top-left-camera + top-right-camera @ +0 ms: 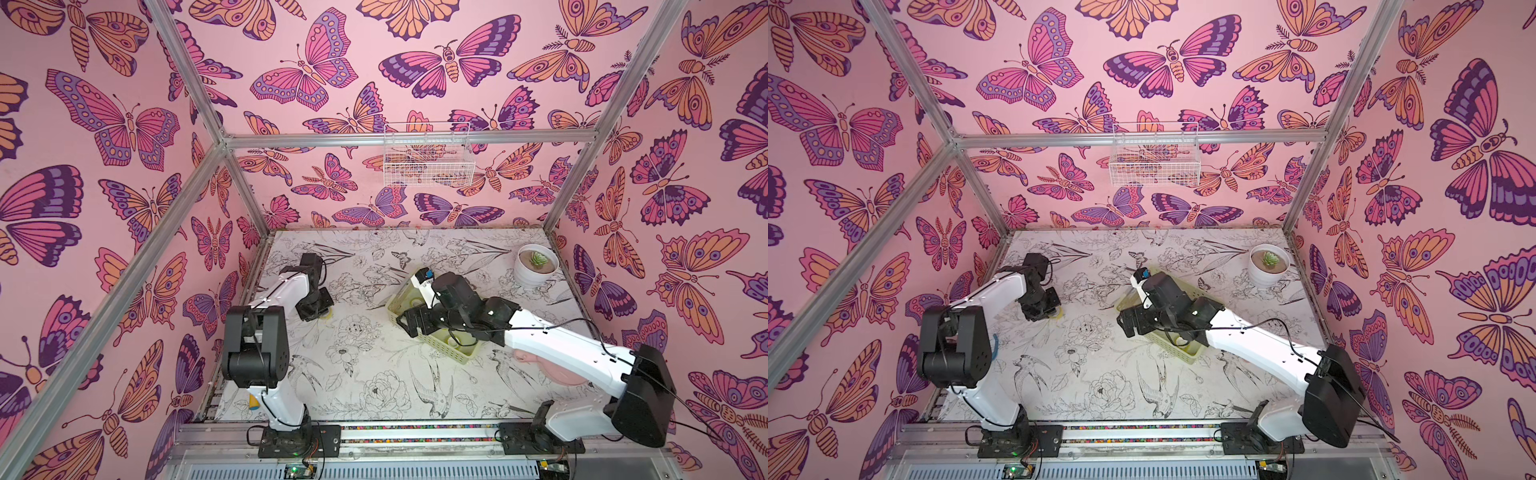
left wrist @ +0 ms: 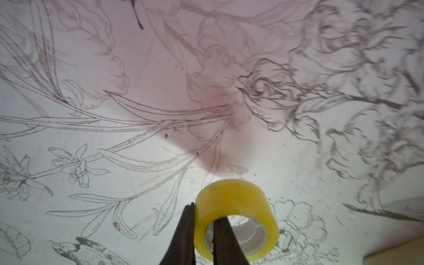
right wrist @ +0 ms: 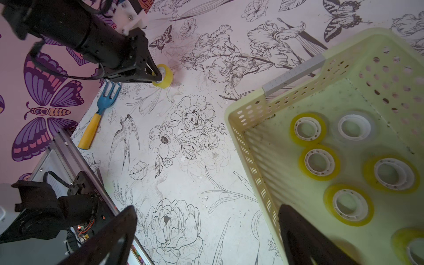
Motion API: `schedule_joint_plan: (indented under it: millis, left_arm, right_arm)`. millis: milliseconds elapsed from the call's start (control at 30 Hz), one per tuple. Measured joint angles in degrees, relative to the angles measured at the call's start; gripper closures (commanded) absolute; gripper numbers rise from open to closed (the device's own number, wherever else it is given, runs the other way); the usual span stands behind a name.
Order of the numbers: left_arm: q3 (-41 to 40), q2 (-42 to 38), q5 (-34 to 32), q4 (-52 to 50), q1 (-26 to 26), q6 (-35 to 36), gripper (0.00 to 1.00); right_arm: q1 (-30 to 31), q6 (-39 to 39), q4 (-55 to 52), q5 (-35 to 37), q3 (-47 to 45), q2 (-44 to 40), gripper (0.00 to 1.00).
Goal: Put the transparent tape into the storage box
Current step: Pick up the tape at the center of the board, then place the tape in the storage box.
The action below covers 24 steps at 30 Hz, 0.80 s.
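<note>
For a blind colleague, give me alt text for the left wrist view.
The left gripper is shut on the wall of a yellowish clear tape roll, one finger outside and one inside its core; the table behind is printed with line-drawn flowers.

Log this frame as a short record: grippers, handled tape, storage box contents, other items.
left gripper: shut on the tape roll, one finger in its core, one outside
tape roll: yellowish clear, at table level, apart from the box
right gripper: open, empty, above a storage box wall
storage box: six rolls visible inside, one cut off by the frame
other items: garden fork, potted succulent, wire basket on the back wall
task status: roll gripped, not yet in the box
</note>
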Motion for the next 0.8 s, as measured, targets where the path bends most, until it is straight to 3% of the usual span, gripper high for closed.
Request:
schedule_joint_plan:
  millis: [167,367,800]
  left_arm:
    - [5.53,-3.85,-0.20,-2.62,-6.21,-0.11,0.92]
    - [16.98,-2.36,-0.22,-5.20,-14.38,-0.85,0.92]
    - [41.24,18.23,2.45,-8.26,-31.95,-1.79,0.90]
  right_arm:
    - [0.00,1.77,-0.31,4.87,-3.74,-4.76,0.01]
    - [-0.15,3.67,-2.21,10.32,-8.15,-11.67,0.01]
    - [-0.55,6.56,-9.51,20.09,-13.25,-24.96,0.01]
